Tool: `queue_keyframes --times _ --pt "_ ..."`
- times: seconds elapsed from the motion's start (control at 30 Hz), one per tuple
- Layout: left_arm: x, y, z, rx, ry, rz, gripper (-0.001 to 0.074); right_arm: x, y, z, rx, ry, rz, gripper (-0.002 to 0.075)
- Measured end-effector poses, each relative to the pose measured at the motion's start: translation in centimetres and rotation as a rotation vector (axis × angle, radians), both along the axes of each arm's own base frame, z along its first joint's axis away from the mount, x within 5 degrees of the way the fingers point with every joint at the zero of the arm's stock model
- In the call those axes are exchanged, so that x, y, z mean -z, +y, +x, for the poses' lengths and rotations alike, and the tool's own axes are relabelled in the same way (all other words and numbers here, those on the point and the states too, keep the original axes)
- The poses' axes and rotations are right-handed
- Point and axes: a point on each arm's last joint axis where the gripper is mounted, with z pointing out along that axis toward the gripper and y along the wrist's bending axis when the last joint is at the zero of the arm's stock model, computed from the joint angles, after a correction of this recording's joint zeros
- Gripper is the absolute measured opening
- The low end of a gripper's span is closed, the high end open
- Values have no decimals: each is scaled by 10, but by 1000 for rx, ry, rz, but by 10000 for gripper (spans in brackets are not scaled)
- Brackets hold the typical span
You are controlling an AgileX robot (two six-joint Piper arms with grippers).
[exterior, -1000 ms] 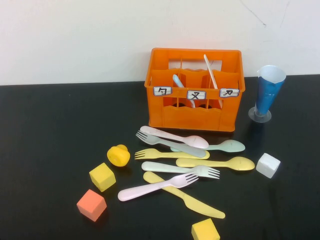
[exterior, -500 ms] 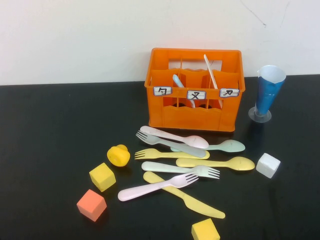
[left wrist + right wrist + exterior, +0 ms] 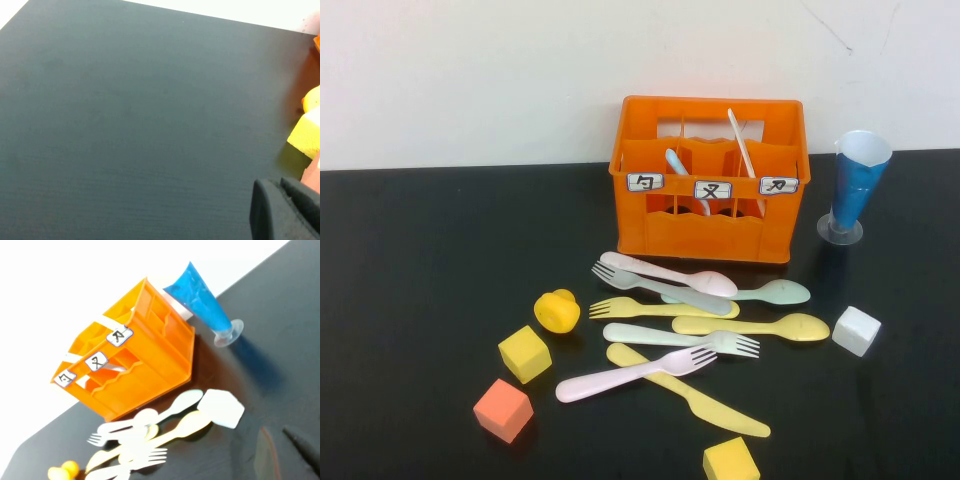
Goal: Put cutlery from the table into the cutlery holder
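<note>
The orange cutlery holder (image 3: 710, 215) stands at the back of the black table (image 3: 420, 260), with a cream knife (image 3: 740, 140) and a blue handle (image 3: 675, 160) upright in it. In front of it lie a pink spoon (image 3: 670, 272), blue-grey fork (image 3: 660, 288), mint spoon (image 3: 770, 292), yellow fork (image 3: 660, 308), yellow spoon (image 3: 760, 326), mint fork (image 3: 680, 338), pink fork (image 3: 635, 373) and yellow knife (image 3: 690, 392). Neither gripper shows in the high view. My left gripper (image 3: 277, 182) is shut and empty over bare table. My right gripper (image 3: 280, 432) is shut and empty, apart from the holder (image 3: 140, 365).
A blue cone cup (image 3: 858, 185) stands right of the holder. A white cube (image 3: 856, 330) lies right of the cutlery. Two yellow cubes (image 3: 525, 353) (image 3: 730, 462), an orange cube (image 3: 503, 409) and a yellow toy (image 3: 557, 310) lie in front and to the left.
</note>
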Motion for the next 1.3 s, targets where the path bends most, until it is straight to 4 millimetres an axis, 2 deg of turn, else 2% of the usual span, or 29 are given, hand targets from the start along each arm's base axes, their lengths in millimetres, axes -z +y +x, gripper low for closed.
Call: queue_keyframes --times 0.33,0.4,0.57,0.67,0.77,0.9,1.07,1.2,1.3 --pt "0 0 0 0 0 0 -1 0 0 0 -23 -25 -100 -3" --pt "0 0 0 0 0 0 -1 -7 3 -2 -61 -37 -168 -3" --pt "0 0 0 0 0 0 -1 -61 12 -17 -255 -120 -493 -3" --pt "0 0 0 0 0 0 -1 -96 17 -20 -404 -67 -668 -3" --pt "0 0 0 0 0 0 -1 -122 20 -14 -585 39 -838 -3" --pt "0 0 0 0 0 0 -1 -145 22 6 -833 158 -1009 -3" --pt "0 0 0 1 0 0 -1 -165 37 44 -1028 107 -1040 -3" --pt "0 0 0 1 0 -2 -1 -161 62 75 -1245 149 -1040 -3" --pt "0 0 0 1 0 -2 -1 -149 90 98 -1441 189 -1101 -3"
